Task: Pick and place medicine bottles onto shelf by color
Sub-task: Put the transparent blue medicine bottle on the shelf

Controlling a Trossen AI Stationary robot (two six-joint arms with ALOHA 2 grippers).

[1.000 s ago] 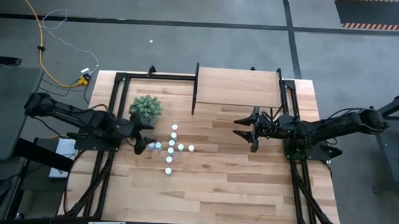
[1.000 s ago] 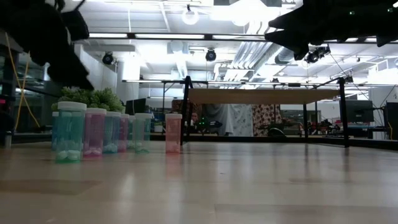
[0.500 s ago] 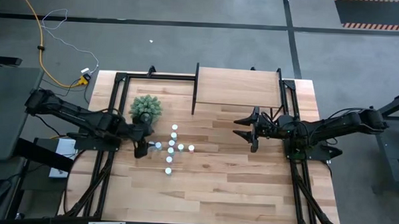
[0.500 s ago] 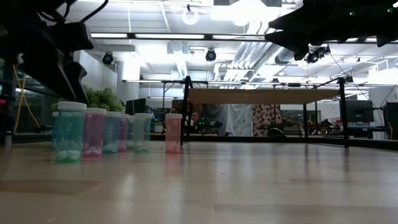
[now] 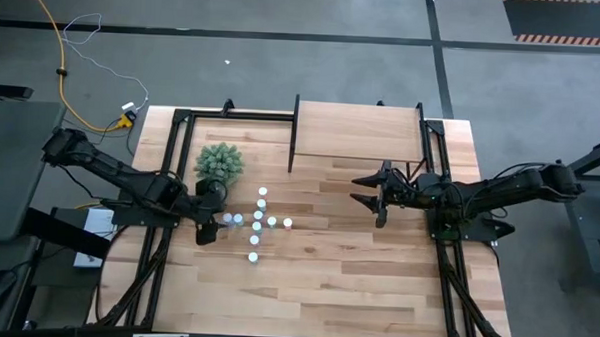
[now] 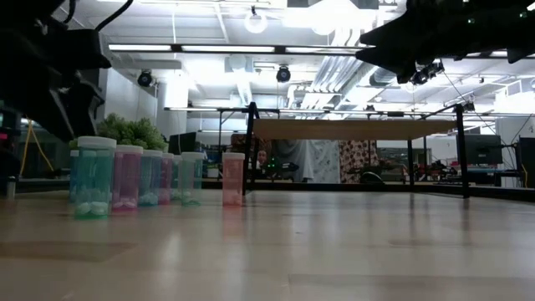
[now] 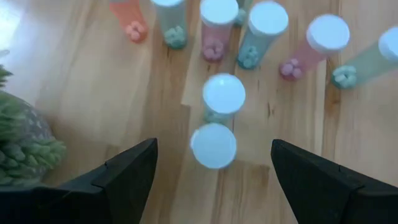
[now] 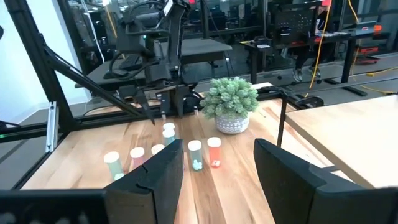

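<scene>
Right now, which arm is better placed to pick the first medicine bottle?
Left. The left gripper hangs open beside the medicine bottles, with the nearest one between its fingers in its wrist view. The right gripper waits open, well off, in front of the shelf.

Bright ceiling lights [image 6: 255,21] glaring overhead, arms silhouetted dark, left wrist view softly blurred

An open-plan lab or workshop: strip lights [image 6: 213,48] and bare ducts [image 6: 334,71] overhead, grey concrete floor [image 5: 283,68], desks with monitors [image 8: 295,18] beyond the table's twelve o'clock edge
</scene>
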